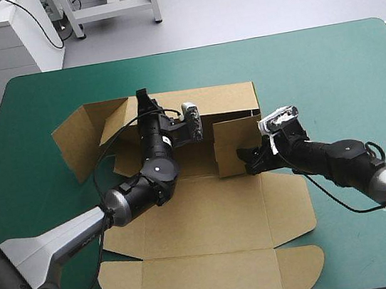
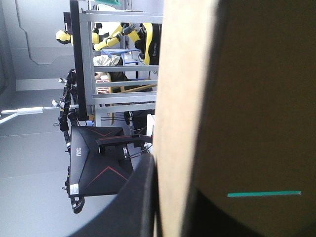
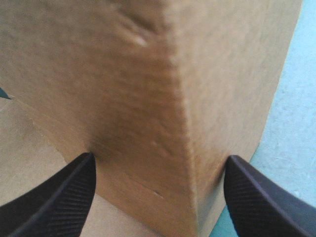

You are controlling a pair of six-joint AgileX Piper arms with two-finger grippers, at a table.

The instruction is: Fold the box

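- Most of the teal-green table [image 1: 325, 61] is lying bare around the work. The brown box [image 1: 202, 208] is sitting at its middle, partly under both grippers and partly ahead of them.
- Roughly half of the folding, as I judge it, is waiting to be done. The lid [image 1: 212, 278] is lying flat behind both grippers, on the robot's side, and I am seeing no wall that is clearly tucked.
- The back wall [image 1: 223, 101] is standing upright, and the left gripper [image 1: 144, 101] is clenching its upper edge. In the left wrist view the board is passing between the black fingers [image 2: 140, 202], which are all but meeting on it.
- The left side wall [image 1: 78, 143] is leaning outward, well to the side of the left gripper, and it is not yet joining the back wall.
- The right side wall [image 1: 233, 146] is standing up, showing a creased corner.
- The right gripper [image 1: 246, 157] is staying released at that corner. Its fingers [image 3: 59, 197] are standing wide apart with the corner between them. I cannot tell whether they are touching the board.
- What is remaining, in my judgement, is bringing the side walls square to the back wall and tucking them.
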